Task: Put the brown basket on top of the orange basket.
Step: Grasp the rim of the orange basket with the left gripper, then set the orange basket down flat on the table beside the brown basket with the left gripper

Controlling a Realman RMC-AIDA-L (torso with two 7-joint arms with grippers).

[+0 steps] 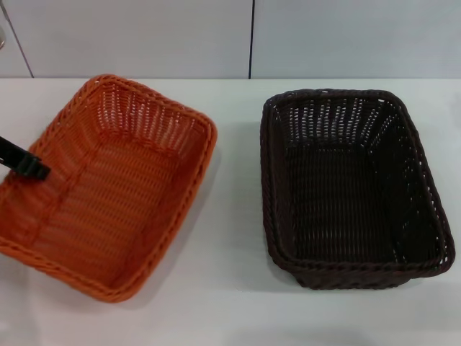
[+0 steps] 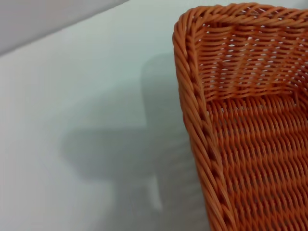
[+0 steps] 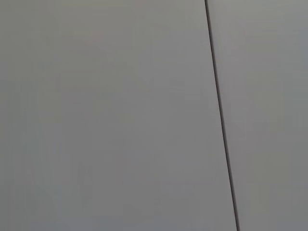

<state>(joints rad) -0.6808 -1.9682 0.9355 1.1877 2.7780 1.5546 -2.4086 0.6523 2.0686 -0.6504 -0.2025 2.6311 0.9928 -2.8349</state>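
On the right half of the white table (image 1: 230,288) sits the brown basket (image 1: 353,187), flat on its base, empty, its long side running away from the robot. It looks light and fairly stiff: open-weave plastic wicker with sloped walls and a thick braided rim. That rim is probably the best place to take hold, pinching a wall just under the braid midway along a side so the tray lifts level rather than tipping. The weave should give some grip, though the walls may flex a little under a hard squeeze.

To its left, well apart with a bare strip of table between them, lies the orange basket (image 1: 108,191), same size and also empty, turned at an angle so its corners do not line up with the brown one. Nesting will likely call for a turn of the brown basket on the way over. There is open table all round the brown basket, and the wall panels (image 1: 144,36) stand beyond the far edge.

The left gripper (image 1: 29,167) is at the orange basket's left rim; only its dark tip shows, and I cannot tell whether its fingers are apart or together. The right gripper is out of sight; its wrist view shows only plain grey panel with a seam.
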